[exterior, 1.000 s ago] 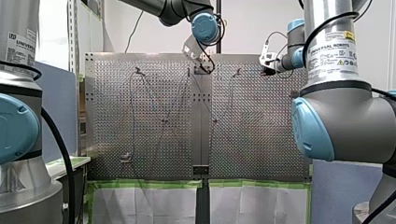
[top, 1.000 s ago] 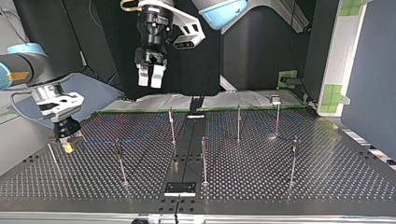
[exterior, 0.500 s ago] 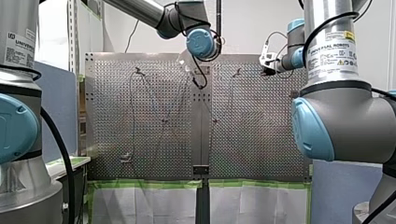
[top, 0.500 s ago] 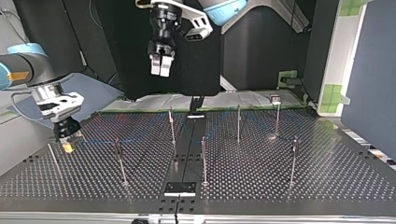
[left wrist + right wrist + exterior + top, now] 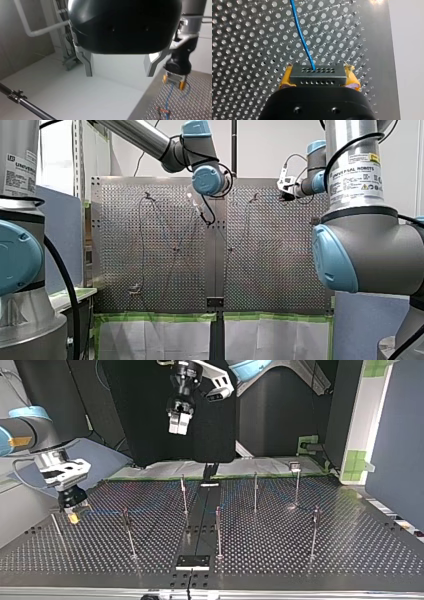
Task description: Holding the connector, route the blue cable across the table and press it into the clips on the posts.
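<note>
Connector (image 5: pixel 316 75) clamped between the yellow pads (image 5: pixel 284 80) of right jaws, low over bench (image 5: pixel 249 50) near its edge at the top view's left, blue cable (image 5: pixel 302 37) running straight ahead from it across the perforations; left jaws wide apart, nothing between them, high above the bench.

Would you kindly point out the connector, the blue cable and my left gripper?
connector (image 5: pixel 317 75), right wrist view, its grey face.
blue cable (image 5: pixel 302 42), right wrist view, its middle stretch.
left gripper (image 5: pixel 120 74), left wrist view, midway between fingertips.
</note>
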Controlling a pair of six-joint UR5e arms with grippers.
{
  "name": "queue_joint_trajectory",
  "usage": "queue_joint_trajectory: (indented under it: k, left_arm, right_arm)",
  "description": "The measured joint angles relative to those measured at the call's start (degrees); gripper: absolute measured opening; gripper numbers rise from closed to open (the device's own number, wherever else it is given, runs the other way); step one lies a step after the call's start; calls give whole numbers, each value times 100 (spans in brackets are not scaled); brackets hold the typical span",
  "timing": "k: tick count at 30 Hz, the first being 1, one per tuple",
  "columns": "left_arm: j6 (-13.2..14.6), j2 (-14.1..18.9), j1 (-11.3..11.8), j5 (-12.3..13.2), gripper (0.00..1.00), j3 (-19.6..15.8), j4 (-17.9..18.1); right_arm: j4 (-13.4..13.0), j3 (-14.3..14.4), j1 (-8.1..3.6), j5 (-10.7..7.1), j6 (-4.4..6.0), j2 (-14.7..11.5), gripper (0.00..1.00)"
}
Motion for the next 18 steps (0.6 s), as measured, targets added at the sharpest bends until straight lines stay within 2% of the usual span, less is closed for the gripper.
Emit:
queue_joint_trajectory:
  k: [7,10,14,18]
  left_arm:
    - [-336,180,37,337,100,-359,359]
    - [-475,184,51,330,100,-522,524]
    - [-656,104,89,338,100,-734,734]
    - [-851,-70,168,499,100,-936,936]
  right_arm:
    - [38,0,7,10,0,-4,0]
    - [44,0,9,11,-1,-4,0]
    - [43,0,10,18,0,-6,0]
    - [42,0,10,19,0,-4,0]
